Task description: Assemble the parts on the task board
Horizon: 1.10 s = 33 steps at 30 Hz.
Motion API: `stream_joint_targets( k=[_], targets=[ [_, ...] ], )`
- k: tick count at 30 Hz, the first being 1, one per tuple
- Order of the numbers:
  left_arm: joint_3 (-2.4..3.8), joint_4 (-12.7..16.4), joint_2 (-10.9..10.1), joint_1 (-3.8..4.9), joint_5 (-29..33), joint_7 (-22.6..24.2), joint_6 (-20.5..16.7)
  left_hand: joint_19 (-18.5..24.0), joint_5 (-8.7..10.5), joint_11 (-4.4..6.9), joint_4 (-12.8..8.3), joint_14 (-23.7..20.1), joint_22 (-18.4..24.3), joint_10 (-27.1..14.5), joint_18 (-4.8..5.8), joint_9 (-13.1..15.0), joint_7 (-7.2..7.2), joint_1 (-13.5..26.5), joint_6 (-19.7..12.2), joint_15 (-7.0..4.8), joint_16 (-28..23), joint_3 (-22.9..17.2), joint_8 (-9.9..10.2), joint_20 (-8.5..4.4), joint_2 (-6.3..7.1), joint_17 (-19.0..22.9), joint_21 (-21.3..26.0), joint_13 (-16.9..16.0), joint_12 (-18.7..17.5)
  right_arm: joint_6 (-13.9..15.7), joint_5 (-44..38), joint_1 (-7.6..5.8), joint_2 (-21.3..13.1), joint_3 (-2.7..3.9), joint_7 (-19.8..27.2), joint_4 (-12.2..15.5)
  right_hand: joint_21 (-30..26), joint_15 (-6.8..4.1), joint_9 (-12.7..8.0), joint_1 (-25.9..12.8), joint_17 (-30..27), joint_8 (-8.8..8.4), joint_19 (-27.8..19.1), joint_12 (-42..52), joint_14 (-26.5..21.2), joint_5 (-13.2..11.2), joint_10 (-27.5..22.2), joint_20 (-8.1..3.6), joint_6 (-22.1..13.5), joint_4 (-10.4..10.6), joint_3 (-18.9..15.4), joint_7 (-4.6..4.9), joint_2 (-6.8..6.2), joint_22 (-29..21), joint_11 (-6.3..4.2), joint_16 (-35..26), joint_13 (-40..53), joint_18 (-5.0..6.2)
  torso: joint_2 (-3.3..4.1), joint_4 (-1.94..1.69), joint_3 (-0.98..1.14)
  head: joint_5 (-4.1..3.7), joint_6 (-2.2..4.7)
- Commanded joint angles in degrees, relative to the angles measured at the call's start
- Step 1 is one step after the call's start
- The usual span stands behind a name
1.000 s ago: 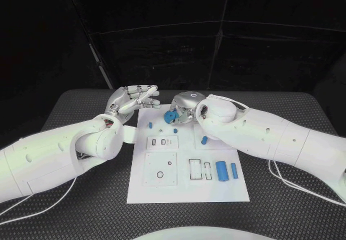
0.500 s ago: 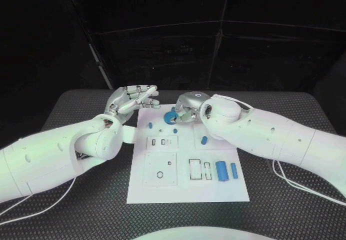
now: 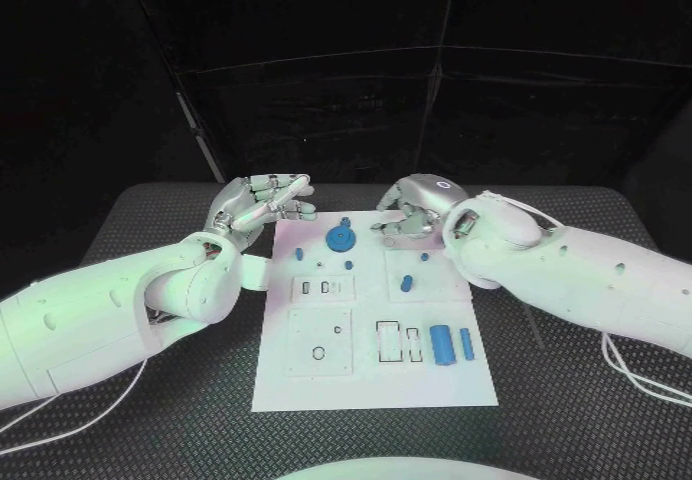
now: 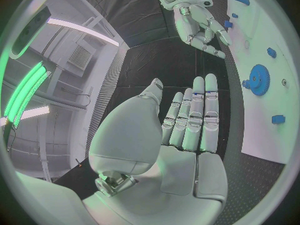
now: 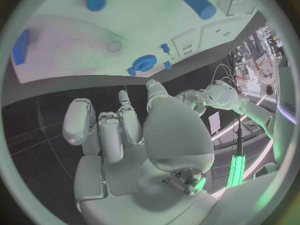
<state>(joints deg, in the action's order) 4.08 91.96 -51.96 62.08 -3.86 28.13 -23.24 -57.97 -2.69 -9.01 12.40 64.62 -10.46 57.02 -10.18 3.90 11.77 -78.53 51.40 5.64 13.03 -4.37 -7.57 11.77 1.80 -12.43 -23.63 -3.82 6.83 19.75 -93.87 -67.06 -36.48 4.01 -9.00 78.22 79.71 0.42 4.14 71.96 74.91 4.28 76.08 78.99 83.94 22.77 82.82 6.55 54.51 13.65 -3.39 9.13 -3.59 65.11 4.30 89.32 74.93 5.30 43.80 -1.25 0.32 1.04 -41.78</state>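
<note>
— If judged from the near end of the task board (image 3: 375,385), hardly begun?
— Seems so. Well short of both hands, lying loose beside unfilled slots: one thick cylinder (image 3: 444,342) and one thin cylinder (image 3: 466,343).
— And farther out?
— One oblong piece (image 3: 407,282), one small peg and one block, closer to the right hand (image 3: 411,215). Three small pegs (image 3: 349,264), closer to the left hand (image 3: 260,205). Then one gear (image 3: 342,238), flat on the board between the two hands, touching neither; cannot tell whether properly seated.
— Hands?
— Both empty. Left raised, fingers straight and side by side, thumb apart. Right loosely curled, pinching nothing.
— Nine parts, then, with most probably left to place.
</note>
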Motion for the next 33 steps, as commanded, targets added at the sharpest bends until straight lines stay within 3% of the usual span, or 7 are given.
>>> stream_joint_targets(
  k=[1, 5, 9, 12, 16, 20, 33],
  targets=[
    [0.06, 0.25, -0.2, 0.1, -0.24, 0.35, 0.6, -0.36, -0.07, -0.09, -0.38, -0.16, 0.06, 0.23, -0.2, -0.08, -0.1, -0.46, 0.41, 0.25, -0.22, 0.07, 0.3, -0.04, -0.22, -0.1, 0.03, 0.08, -0.41, 2.43, 12.13, -0.14, -3.84, 0.03, 8.25, 1.19, -0.85, -0.39, -0.1, 3.0, 11.73, -0.21, -1.17, -0.12, 5.3, -3.57, -0.28, -0.24, 0.09, -1.69, -0.49, -0.1, -1.09, -1.85, -0.12, -0.42, 4.11, -0.01, -0.14, 0.38, -0.08, -0.19, 0.32],
    [0.06, 0.22, -0.32, 0.1, -0.24, 0.41, 0.57, -0.35, -0.07, -0.09, -0.39, -0.16, 0.06, 0.23, -0.2, -0.08, -0.11, -0.46, 0.41, 0.26, -0.22, 0.07, 0.3, -0.04, -0.23, -0.1, 0.04, 0.08, -0.41, 0.36, 18.93, -0.15, -8.8, 0.03, 13.43, 1.37, -1.26, -0.77, -0.16, 6.87, 11.45, -0.31, -1.67, -0.24, 5.24, -6.58, -0.51, -0.52, -0.29, -3.94, -0.8, -0.72, -1.28, -2.5, -0.66, -0.56, 4.05, 0.12, -0.21, 0.73, 0.07, -0.34, 0.58],
    [0.06, 0.08, -0.24, 0.1, -0.24, 0.44, 0.55, -0.35, -0.07, -0.09, -0.41, -0.16, 0.07, 0.24, -0.2, -0.07, -0.13, -0.48, 0.42, 0.26, -0.24, 0.08, 0.31, -0.03, -0.23, -0.11, 0.05, 0.08, -0.43, -0.72, 22.41, -0.14, -12.04, 0.02, 15.36, 1.05, -1.4, -0.85, -0.25, 8.1, 11.26, -0.5, -1.8, -0.39, 5.2, -6.84, -0.63, -0.66, -1.03, -4.68, -1.25, -0.63, -1.19, -2.73, -0.66, -0.64, 3.94, 0.14, -0.16, 0.73, 0.23, -0.64, 0.84],
    [0.06, -0.07, -0.13, 0.09, -0.24, 0.45, 0.58, -0.31, -0.07, -0.08, -0.46, -0.18, 0.1, 0.28, -0.19, -0.07, -0.17, -0.53, 0.46, 0.27, -0.29, 0.1, 0.33, -0.03, -0.24, -0.13, 0.09, 0.07, -0.46, -1.67, 23.85, -0.11, -13.38, 0.0, 16.06, -0.22, -1.71, -0.67, -0.34, 9.34, 10.82, -0.64, -2.17, -1.0, 5.1, -6.54, -1.1, -0.58, -2.16, -5.39, -1.56, -0.3, -1.06, -3.32, -0.4, -0.82, 3.39, 0.23, -0.16, 0.79, 0.19, -1.04, 0.89],
    [0.06, -0.28, 0.05, 0.09, -0.24, 0.46, 0.65, -0.28, -0.07, -0.08, -0.48, -0.2, 0.11, 0.29, -0.19, -0.07, -0.18, -0.55, 0.47, 0.27, -0.32, 0.11, 0.34, -0.02, -0.25, -0.14, 0.11, 0.07, -0.47, -2.48, 24.49, 0.06, -13.54, -0.01, 16.59, -2.18, -1.88, -0.57, -0.31, 10.52, 10.78, -0.56, -2.34, -1.18, 5.1, -6.39, -1.25, -0.48, -2.77, -6.08, -1.64, -0.2, -0.76, -3.6, -0.31, -0.86, 3.26, 0.28, -0.12, 0.8, 0.31, -1.32, 0.76],
    [0.05, -0.47, 0.19, 0.08, -0.24, 0.45, 0.7, -0.25, -0.07, -0.07, -0.51, -0.23, 0.13, 0.31, -0.18, -0.06, -0.2, -0.57, 0.49, 0.28, -0.37, 0.13, 0.35, -0.02, -0.26, -0.15, 0.15, 0.07, -0.5, -3.1, 24.74, 0.62, -13.1, -0.01, 16.91, -3.98, -1.9, -0.54, -0.29, 11.11, 10.83, -0.51, -2.36, -1.18, 5.11, -6.34, -1.27, -0.44, -3.0, -6.44, -1.62, -0.16, -0.52, -3.62, -0.28, -0.84, 3.27, 0.29, -0.18, 0.73, 0.15, -1.47, 0.59],
    [0.05, -0.91, 0.46, 0.06, -0.24, 0.45, 0.76, -0.25, -0.07, -0.07, -0.51, -0.23, 0.13, 0.31, -0.18, -0.06, -0.2, -0.57, 0.49, 0.28, -0.37, 0.13, 0.35, -0.02, -0.26, -0.15, 0.15, 0.07, -0.5, -5.01, 23.75, 1.72, -10.89, -0.01, 16.71, -7.23, -1.9, -0.44, 0.03, 12.5, 11.04, 0.25, -2.3, -1.2, 5.16, -6.31, -1.32, -0.37, -1.93, -7.41, -1.29, 0.05, 0.48, -3.56, -0.14, -0.78, 3.27, 0.28, -0.17, 0.69, 0.06, -1.64, 0.31]
  ],
)
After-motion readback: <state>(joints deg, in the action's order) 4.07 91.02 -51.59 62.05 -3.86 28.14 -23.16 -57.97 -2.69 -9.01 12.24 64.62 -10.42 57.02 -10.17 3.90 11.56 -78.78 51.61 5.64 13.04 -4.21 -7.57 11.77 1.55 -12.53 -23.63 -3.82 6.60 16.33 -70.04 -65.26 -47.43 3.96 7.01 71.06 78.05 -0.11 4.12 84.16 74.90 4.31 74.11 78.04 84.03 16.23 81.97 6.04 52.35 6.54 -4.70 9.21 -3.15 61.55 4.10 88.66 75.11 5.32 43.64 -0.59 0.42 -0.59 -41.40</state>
